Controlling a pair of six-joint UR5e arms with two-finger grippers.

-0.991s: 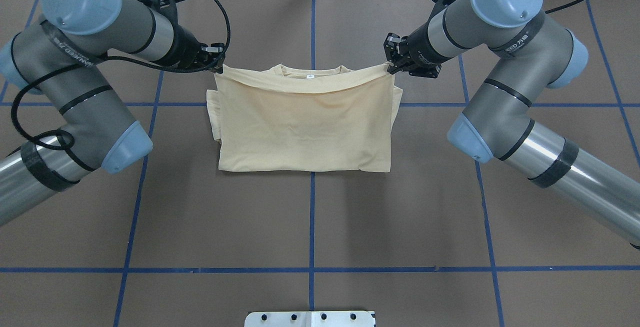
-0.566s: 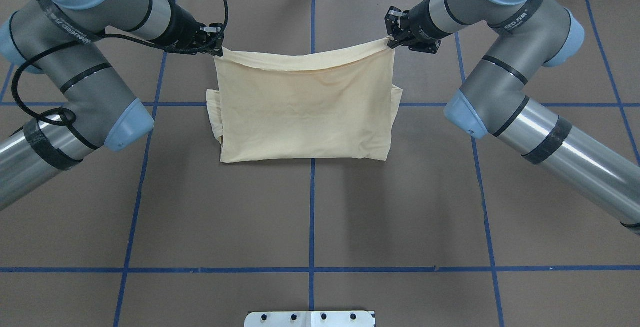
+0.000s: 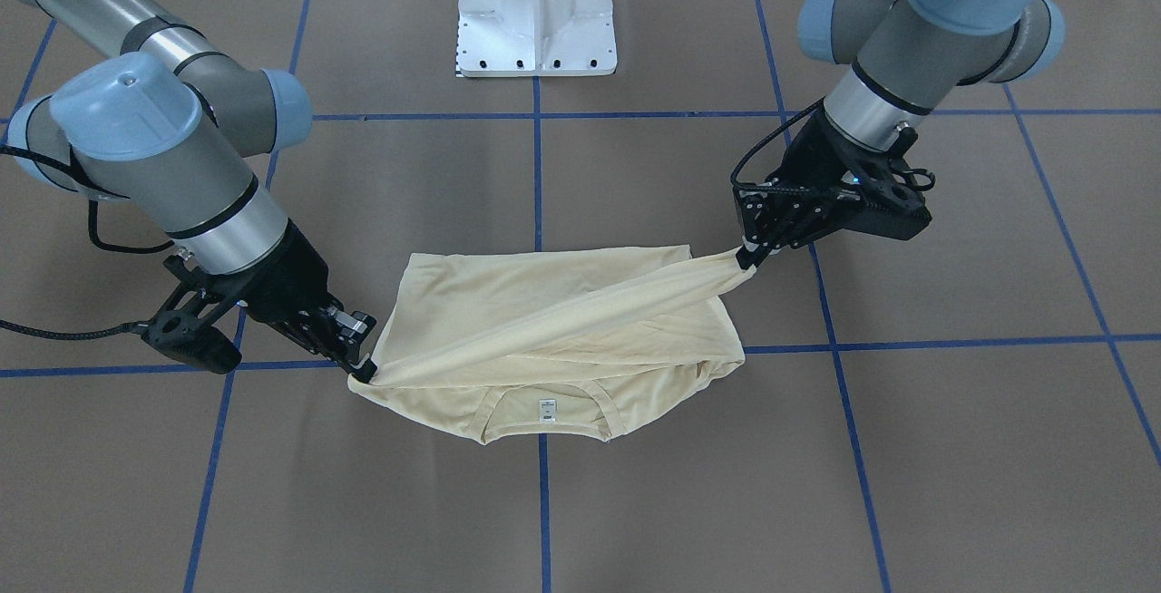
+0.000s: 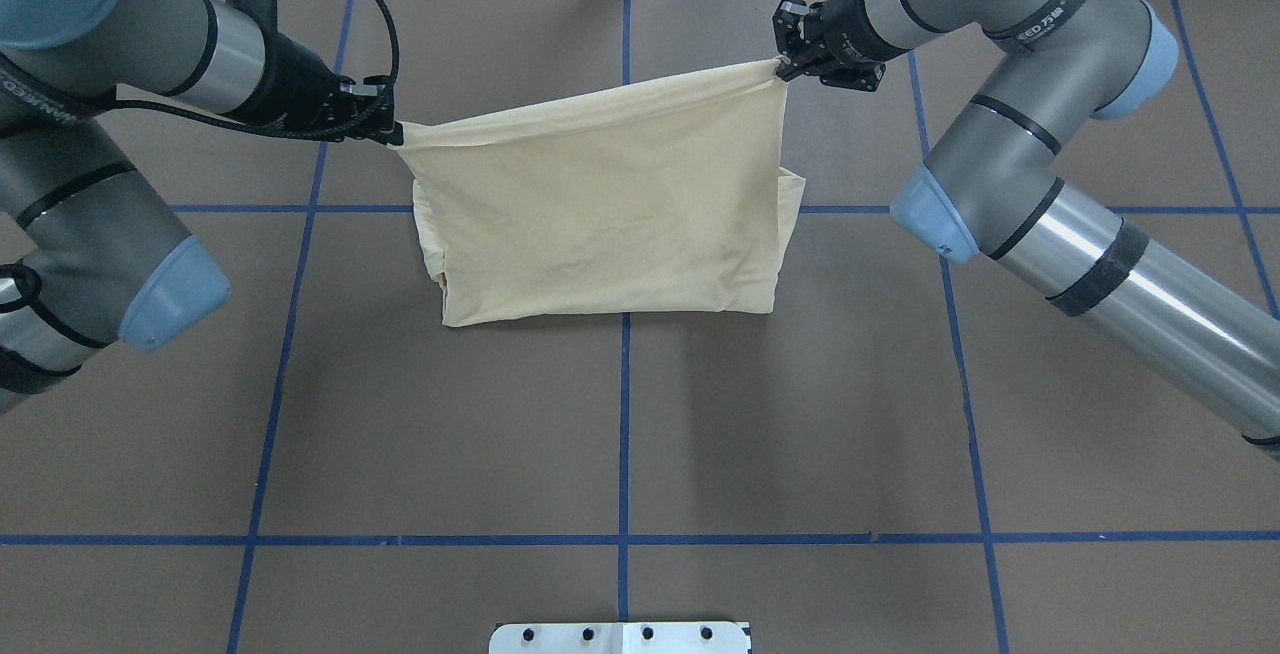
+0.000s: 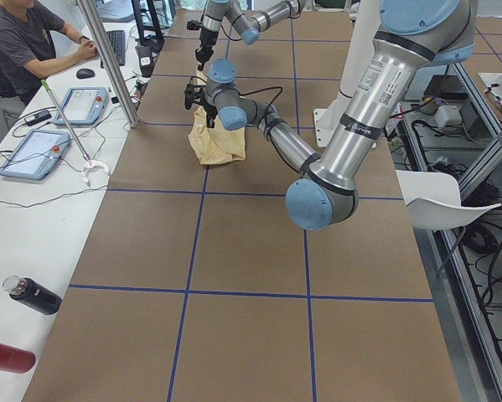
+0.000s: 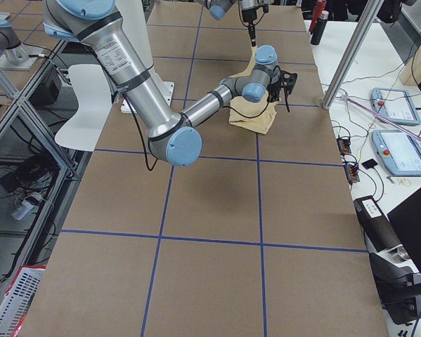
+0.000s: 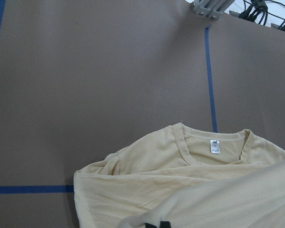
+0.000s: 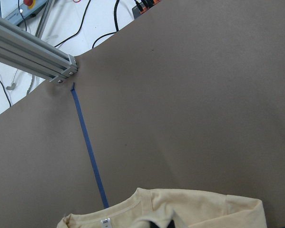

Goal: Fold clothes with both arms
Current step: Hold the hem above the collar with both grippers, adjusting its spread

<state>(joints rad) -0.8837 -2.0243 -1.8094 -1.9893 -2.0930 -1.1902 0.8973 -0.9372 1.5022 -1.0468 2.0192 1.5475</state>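
Cream-yellow T-shirt [image 4: 600,224] sits on the brown table [image 4: 800,414], toward the far side. Bottom layers are flat, top layer is lifted and pulled taut between both arms. The left gripper [image 4: 390,131] is pinched onto one corner, the right gripper [image 4: 783,71] onto the other (white neck label [image 3: 547,410] peeks out underneath, front view).

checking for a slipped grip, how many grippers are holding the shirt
2. The left gripper has its jaws shut on one corner of the lifted edge of the shirt, on the overhead view's left; the right gripper holds the other corner, on that view's right.
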